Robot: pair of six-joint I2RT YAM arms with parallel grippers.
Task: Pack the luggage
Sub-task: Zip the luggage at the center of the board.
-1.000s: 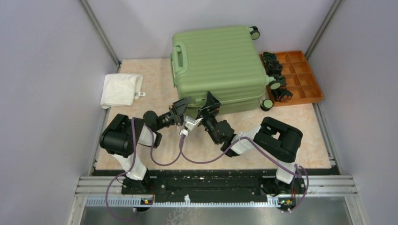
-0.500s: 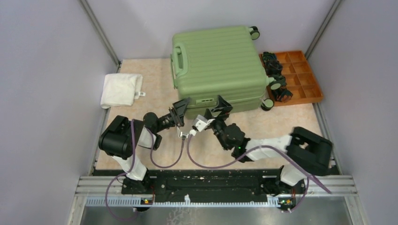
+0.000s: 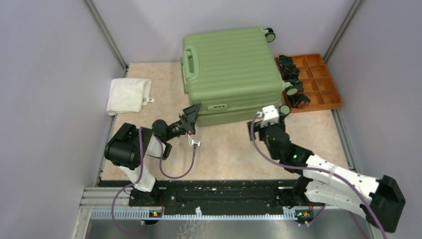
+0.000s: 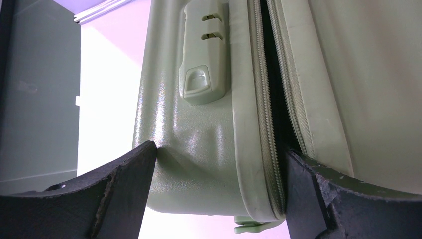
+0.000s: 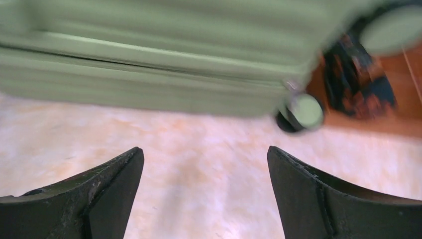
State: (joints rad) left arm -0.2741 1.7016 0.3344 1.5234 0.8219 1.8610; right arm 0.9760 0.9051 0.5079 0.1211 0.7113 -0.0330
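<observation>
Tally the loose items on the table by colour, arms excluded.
Green: 1, the suitcase
White: 1, the folded towel
Orange: 1, the compartment tray
Black: 1 cluster of items in the tray, individual pieces not countable
Total: 4

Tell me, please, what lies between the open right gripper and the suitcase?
Only bare marbled tabletop. The right wrist view shows the right gripper with nothing between it and the luggage, whose wheel rests on the table.

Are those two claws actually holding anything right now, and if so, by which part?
Nothing is held. The left gripper stands open around the suitcase edge near its zipper; the right gripper is open over bare table.
</observation>
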